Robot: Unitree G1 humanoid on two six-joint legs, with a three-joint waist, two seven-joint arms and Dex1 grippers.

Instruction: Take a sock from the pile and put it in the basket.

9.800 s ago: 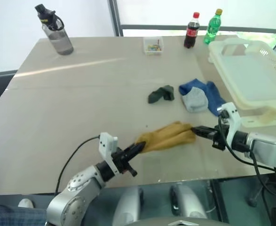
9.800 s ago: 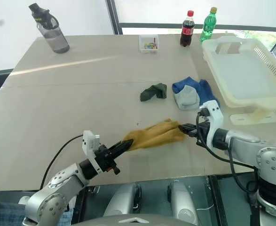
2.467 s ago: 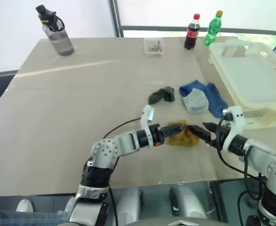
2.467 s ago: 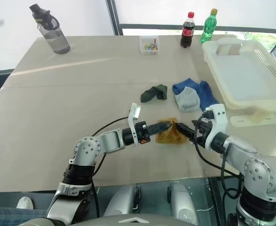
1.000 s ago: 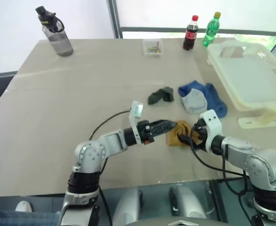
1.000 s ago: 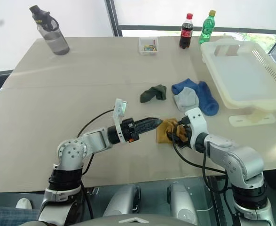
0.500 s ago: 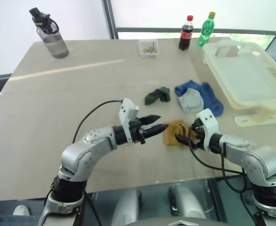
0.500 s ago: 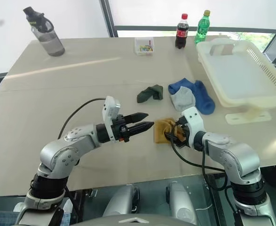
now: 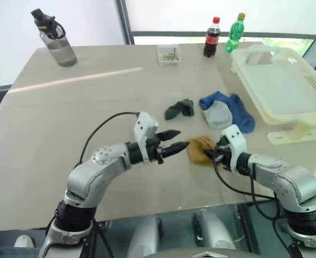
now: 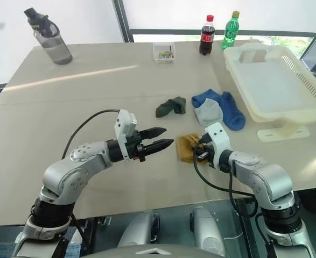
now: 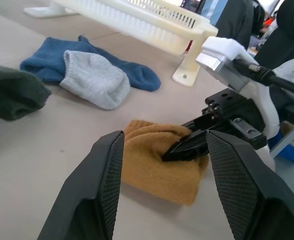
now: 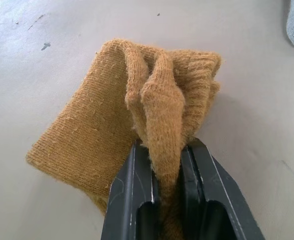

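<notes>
1. The beige table (image 9: 66, 107) stands before a window and carries a water bottle (image 9: 53, 36), two drink bottles and the basket (image 9: 287, 80).
2. The right gripper (image 12: 162, 165) now pinches a fold of the yellow sock (image 12: 116, 125), which lies on the table near the blue sock (image 9: 238, 110); a second ago its jaws were wide.
3. The left gripper (image 9: 176, 146) stays half open, empty, just beside the sock.

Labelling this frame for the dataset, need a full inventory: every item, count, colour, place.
mustard sock: 1, folded on the table's near middle, a fold pinched by the right gripper
blue sock: 1, beyond the mustard one
grey sock: 1, lying on the blue sock
green sock: 1, dark, just left of the blue sock
basket: 1, cream, far right
clear box: 1, far edge
cola bottle: 1, red label, far edge
green bottle: 1, beside the cola bottle
water bottle: 1, grey, far left corner
table: 1, beige
left gripper: open, just left of the mustard sock
right gripper: shut on the sock
</notes>
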